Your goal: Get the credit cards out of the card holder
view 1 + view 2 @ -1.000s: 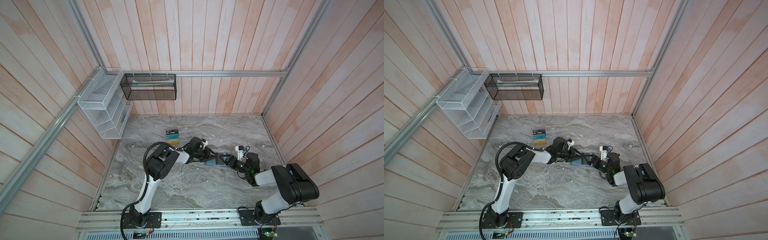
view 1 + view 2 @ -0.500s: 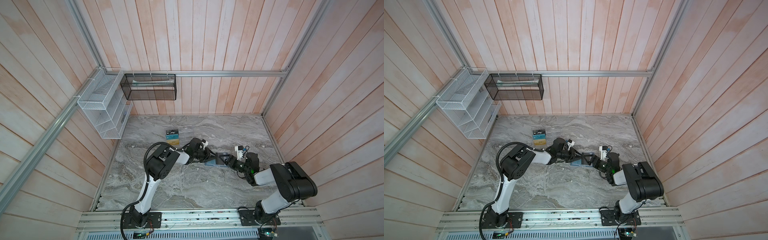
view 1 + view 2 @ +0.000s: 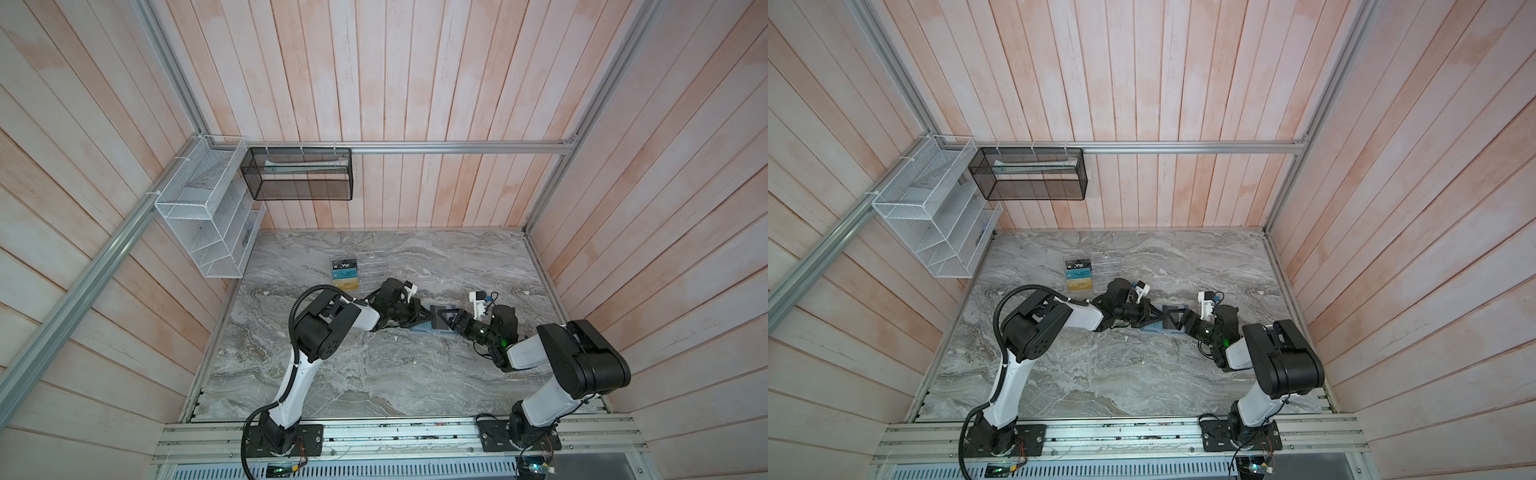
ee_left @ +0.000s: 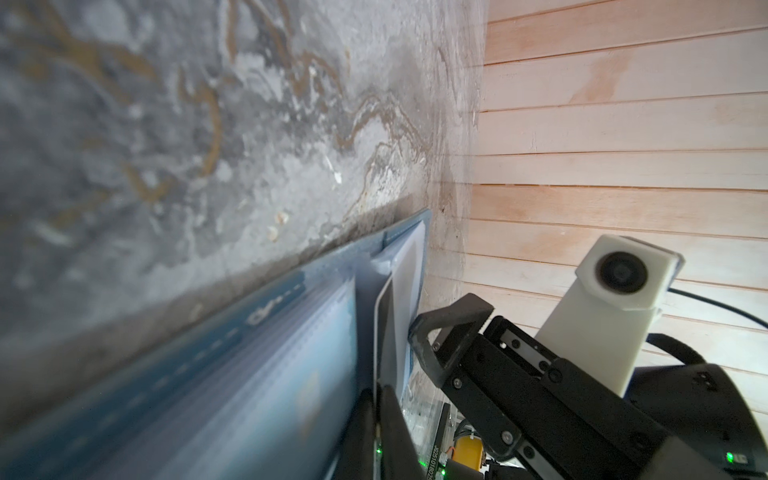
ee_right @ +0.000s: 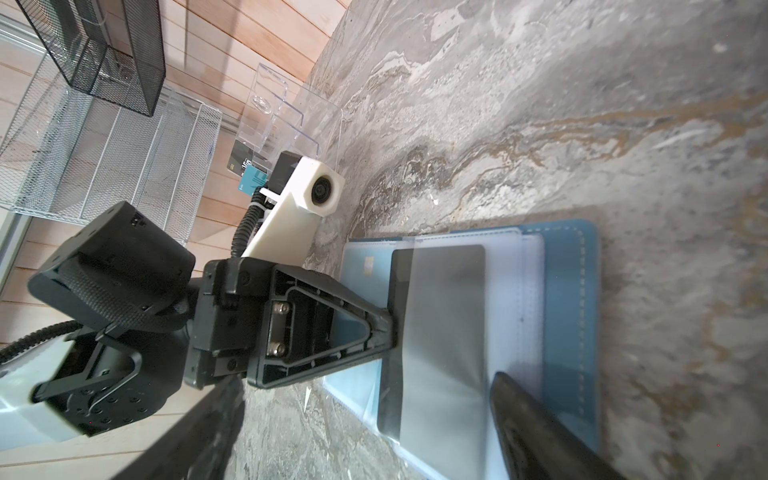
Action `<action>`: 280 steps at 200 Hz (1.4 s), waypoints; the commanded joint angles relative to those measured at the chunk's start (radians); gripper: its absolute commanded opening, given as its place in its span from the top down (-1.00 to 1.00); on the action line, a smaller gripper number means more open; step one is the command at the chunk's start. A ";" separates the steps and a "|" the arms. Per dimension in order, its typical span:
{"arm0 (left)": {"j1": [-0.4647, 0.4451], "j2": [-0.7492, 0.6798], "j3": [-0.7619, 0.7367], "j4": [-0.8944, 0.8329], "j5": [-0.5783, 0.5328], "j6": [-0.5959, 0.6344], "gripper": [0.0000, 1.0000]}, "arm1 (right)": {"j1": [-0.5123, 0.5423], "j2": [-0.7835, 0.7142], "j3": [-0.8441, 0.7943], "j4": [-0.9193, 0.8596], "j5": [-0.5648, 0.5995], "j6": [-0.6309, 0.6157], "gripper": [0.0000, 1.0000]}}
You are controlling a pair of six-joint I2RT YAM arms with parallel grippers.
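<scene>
- The slate-blue soft folding card holder (image 5: 575, 316) lies open and flat on the grey marble-patterned bench (image 3: 374, 374), midway between the two arms. Frosted plastic sleeves fan across its inner face.
- A dark thin plastic card (image 5: 399, 291) sits mostly inside one sleeve. Only a narrow strip of it is bare, on the side toward the left arm.
- The left fingers (image 5: 380, 332) are closed flat on that bare strip, pinching the card's edge.
- The right fingers (image 5: 540, 428) stand wide apart and hold nothing. One tip lies over the sleeves on the card's far side, but I cannot tell whether it presses down.
- A teal card (image 3: 347, 274) and a gold-yellow card (image 3: 347, 284) stand in the clear acrylic slotted rack (image 3: 372, 270), under a black card (image 3: 345, 264) and well apart from the holder.
- The dark card looks light, rigid and glossy, so a pinch on so little edge could slip. A pull straight along the sleeve's plane should suit it best.
- The holder looks limp and light and would probably drag along with the card unless its flap or sleeves are pinned to the bench.
</scene>
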 commanded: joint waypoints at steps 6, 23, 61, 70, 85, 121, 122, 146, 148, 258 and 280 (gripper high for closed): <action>-0.007 0.065 -0.054 -0.095 -0.040 0.015 0.91 | -0.004 0.024 0.008 -0.021 -0.005 0.009 -0.87; -0.007 0.062 -0.054 -0.100 -0.041 0.023 1.00 | -0.003 0.023 0.011 -0.026 -0.006 0.008 -0.87; 0.002 0.050 -0.054 -0.125 -0.044 0.062 1.00 | -0.005 0.017 0.015 -0.040 -0.008 0.003 -0.86; 0.004 0.047 -0.051 -0.135 -0.043 0.078 1.00 | -0.005 0.017 0.014 -0.040 -0.007 0.002 -0.86; 0.009 0.037 -0.052 -0.167 -0.058 0.120 1.00 | -0.003 0.016 0.014 -0.042 -0.008 0.000 -0.86; 0.027 -0.011 -0.078 -0.222 -0.110 0.199 1.00 | -0.004 0.010 0.014 -0.056 -0.003 -0.009 -0.86; 0.027 -0.013 -0.078 -0.224 -0.112 0.202 1.00 | -0.004 0.010 0.014 -0.056 -0.003 -0.009 -0.86; 0.036 -0.046 -0.084 -0.254 -0.142 0.240 1.00 | -0.005 0.011 0.013 -0.055 -0.002 -0.008 -0.86; 0.036 -0.048 -0.085 -0.255 -0.143 0.241 1.00 | -0.005 0.011 0.013 -0.054 -0.002 -0.008 -0.86; 0.079 -0.158 -0.182 -0.126 -0.102 0.181 1.00 | -0.003 -0.090 0.021 -0.139 0.004 -0.031 -0.86; 0.084 -0.189 -0.192 -0.102 -0.096 0.144 1.00 | 0.003 -0.133 0.031 -0.184 0.018 -0.034 -0.87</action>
